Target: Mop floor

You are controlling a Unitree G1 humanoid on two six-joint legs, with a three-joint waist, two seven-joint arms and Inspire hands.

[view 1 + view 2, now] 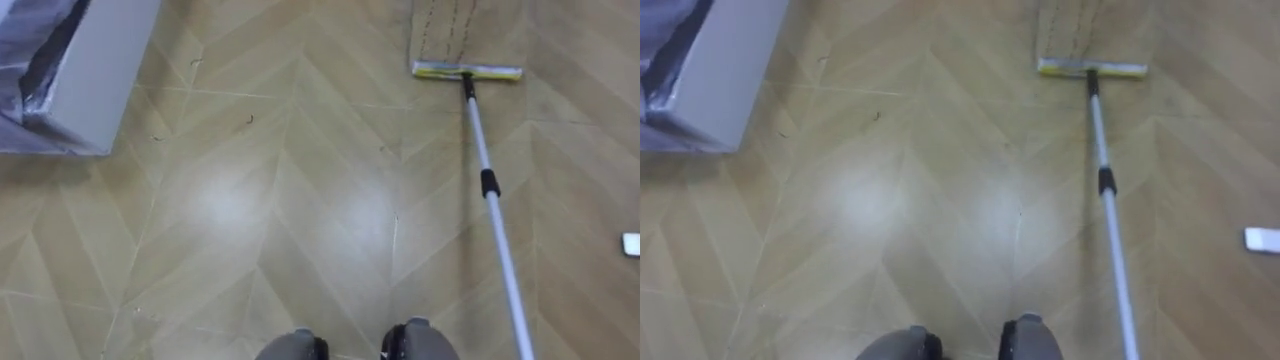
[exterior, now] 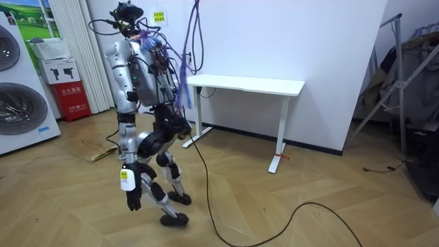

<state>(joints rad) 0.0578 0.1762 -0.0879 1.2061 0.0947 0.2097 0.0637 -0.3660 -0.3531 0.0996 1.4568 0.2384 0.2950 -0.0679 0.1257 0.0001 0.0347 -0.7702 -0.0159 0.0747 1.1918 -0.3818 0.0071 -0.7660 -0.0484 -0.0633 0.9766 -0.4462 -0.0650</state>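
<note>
- The mop (image 1: 478, 140) slants up from the floor (image 1: 300, 220), ahead of the robot and to its right.
- Its flat head (image 1: 467, 70) rests on the floor near the top of the eye views. It is yellow along the near edge, and a tan pad (image 1: 465, 30) stretches away from the robot.
- The pole (image 1: 506, 260) meets the middle of the head at a dark joint. It slants back toward the robot and leaves the eye view at the lower right.
- 1 black collar (image 1: 489, 183) sits partway along the pole.
- A small white thing (image 1: 631, 243) lies at the right edge, near the pole but apart from it.
- A few dark scraps (image 1: 250, 120) dot the floor left of the head, well apart from it.
- A pale box (image 1: 90, 80) stands at the upper left, far from the mop.
- In the room view the robot stands on the floor leaning toward the room view's left, where the mop's head lies near its feet.
- The left robot hand (image 2: 132, 197) hangs low beside its leg, apart from the mop. I cannot tell whether it is open or closed.
- A white counter (image 2: 247, 86) stands against the wall behind the robot.
- A washer (image 2: 17, 103) and a red box (image 2: 72, 96) stand at the room view's left.
</note>
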